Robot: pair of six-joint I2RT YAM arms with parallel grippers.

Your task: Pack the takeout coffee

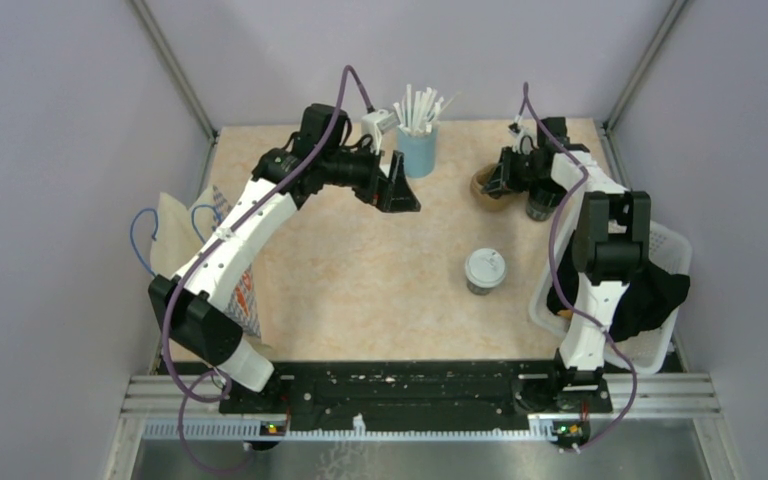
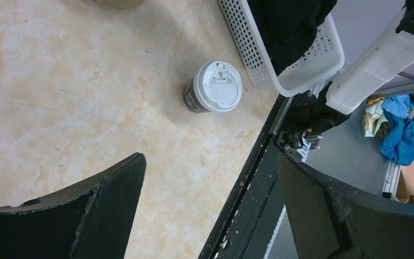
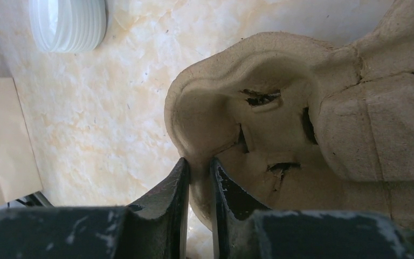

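The takeout coffee (image 1: 485, 270), a dark cup with a white lid, stands upright in the middle right of the table, away from both grippers; the left wrist view shows it (image 2: 214, 87) from above. My left gripper (image 1: 397, 185) hangs open and empty (image 2: 210, 162) beside the light-blue cup of straws (image 1: 418, 150). At the back right, my right gripper (image 1: 500, 180) is shut on the rim of a brown pulp cup carrier (image 1: 487, 188). In the right wrist view the two fingers (image 3: 186, 178) pinch that carrier's (image 3: 280, 124) edge, its pockets empty.
A white basket (image 1: 663, 245) holding black cloth sits at the right edge, close to the coffee (image 2: 302, 70). A paper bag (image 1: 175, 235) lies at the left edge. A white ribbed round object (image 3: 67, 24) sits on the table beyond the carrier.
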